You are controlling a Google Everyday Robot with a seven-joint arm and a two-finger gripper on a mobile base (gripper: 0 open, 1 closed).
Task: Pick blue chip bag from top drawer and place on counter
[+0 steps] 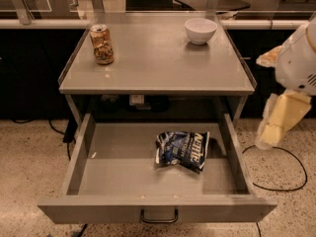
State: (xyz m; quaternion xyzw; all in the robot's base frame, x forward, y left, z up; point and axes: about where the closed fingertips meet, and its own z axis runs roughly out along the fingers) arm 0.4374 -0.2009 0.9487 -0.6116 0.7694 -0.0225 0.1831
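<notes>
The blue chip bag (pixel 182 150) lies crumpled on the floor of the open top drawer (pixel 118 172), right of centre. The drawer is pulled fully out, with its dark handle (pixel 159 216) at the front. The counter (pixel 158 63) is the grey top above it. My gripper (pixel 275 125) hangs outside the drawer's right wall, at about the height of the drawer's back, to the right of the bag and apart from it. It holds nothing that I can see.
A tan drink can (pixel 101 44) stands at the counter's front left and a white bowl (pixel 200 30) at its back right. A black cable (pixel 281 181) loops on the speckled floor to the right of the drawer.
</notes>
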